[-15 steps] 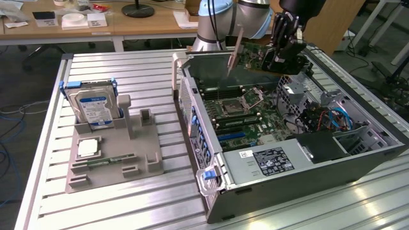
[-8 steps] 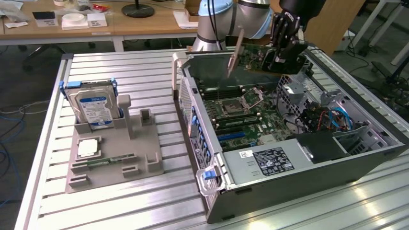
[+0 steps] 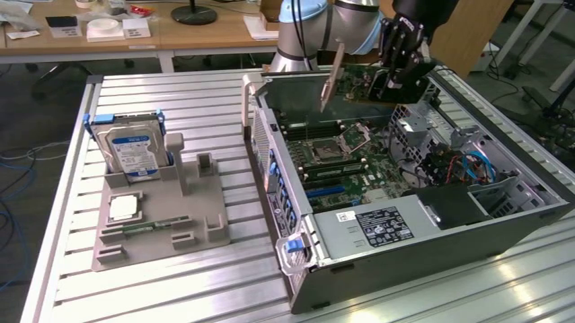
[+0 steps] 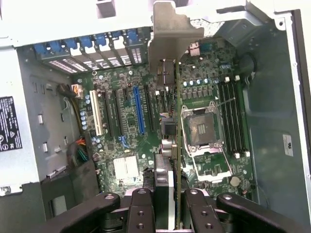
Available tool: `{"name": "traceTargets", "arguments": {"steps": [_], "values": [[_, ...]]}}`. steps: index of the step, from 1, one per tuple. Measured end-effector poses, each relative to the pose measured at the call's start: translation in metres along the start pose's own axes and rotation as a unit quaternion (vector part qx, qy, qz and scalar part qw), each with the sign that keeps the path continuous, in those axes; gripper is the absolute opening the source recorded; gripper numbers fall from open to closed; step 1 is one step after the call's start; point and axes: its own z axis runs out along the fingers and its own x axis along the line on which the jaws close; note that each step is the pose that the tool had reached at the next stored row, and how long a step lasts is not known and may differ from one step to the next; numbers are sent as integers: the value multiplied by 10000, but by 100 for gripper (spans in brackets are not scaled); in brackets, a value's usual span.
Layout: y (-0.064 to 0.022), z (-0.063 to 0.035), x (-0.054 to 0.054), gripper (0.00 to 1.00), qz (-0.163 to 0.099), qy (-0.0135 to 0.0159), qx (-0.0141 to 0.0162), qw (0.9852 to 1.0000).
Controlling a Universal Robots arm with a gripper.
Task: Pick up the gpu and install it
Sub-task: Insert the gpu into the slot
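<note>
down in the lower left of the exterior view, the grey holder tray [image 3: 153, 252] is sitting on the slatted metal table [image 3: 180, 296], with the slim memory stick [image 3: 148, 229] lying flat in it and the blue-labelled hard drive [image 3: 133, 151] standing upright at its far end. to the exterior view's right, the open computer case [image 3: 431, 266] is lying on its side, the power supply [image 3: 382, 225] showing its label near the front edge. deeper inside, the motherboard [image 3: 359, 182] is facing up, cpu socket [image 3: 328, 145] open in the middle.

and up at the top centre of the exterior view, the gripper [image 3: 391, 77] is hanging over the far end of the case, fingers pressed in on the gpu [image 3: 355, 84]. the card is riding on edge, clear of the board, its metal bracket [image 3: 332, 77] at its left end, toward the case's rear slot openings.

from the wrist, the gripper [image 4: 167, 204] is pinching the gpu [image 4: 167, 128] from both sides. we're seeing the card edge-on, lining up over the motherboard [image 4: 126, 141] between the blue slot [image 4: 138, 109] and the cpu socket [image 4: 201, 128], the bracket [image 4: 171, 39] reaching toward the rear slot openings.

beyond it all, a wooden desk [image 3: 215, 30] is running along the back.
</note>
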Motion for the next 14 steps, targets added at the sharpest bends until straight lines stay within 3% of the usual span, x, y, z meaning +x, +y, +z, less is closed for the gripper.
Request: {"name": "traceTargets", "arguments": {"steps": [10,14], "values": [[-1,11,1,28,-410,15,-3,9992],[-1,16,1,28,-421,0,11,9991]]}}
